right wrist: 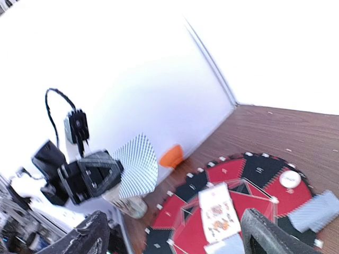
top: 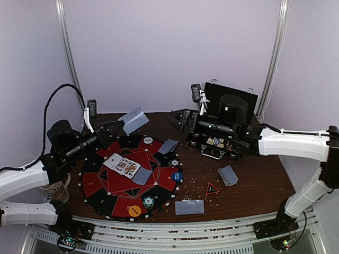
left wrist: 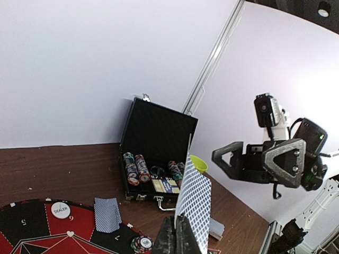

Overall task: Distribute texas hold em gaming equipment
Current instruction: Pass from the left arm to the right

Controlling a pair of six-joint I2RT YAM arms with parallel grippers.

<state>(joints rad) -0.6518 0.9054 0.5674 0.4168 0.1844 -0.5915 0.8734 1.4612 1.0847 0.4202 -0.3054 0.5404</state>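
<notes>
My left gripper (top: 117,127) is shut on a small fan of grey-blue-backed cards (top: 133,119) and holds it above the far left of the red and black poker mat (top: 100,185). In the left wrist view the cards (left wrist: 195,206) stand upright out of the shut gripper (left wrist: 177,233). My right gripper (top: 176,119) is open and empty, in the air facing the fan; through its wrist view the fan (right wrist: 137,164) shows beyond it. On the mat lie face-up cards (top: 123,165), a white disc (top: 148,141), a blue disc (top: 176,177), an orange disc (top: 134,211) and a chip stack (top: 148,201).
The black chip case (top: 225,114) stands open at the back right with chip rows (left wrist: 135,166) inside and a yellow bowl (left wrist: 198,164) beside it. Card stacks lie off the mat (top: 228,175) (top: 189,207). A red triangle marker (top: 212,189) lies nearby. A cup (top: 55,190) stands at the left.
</notes>
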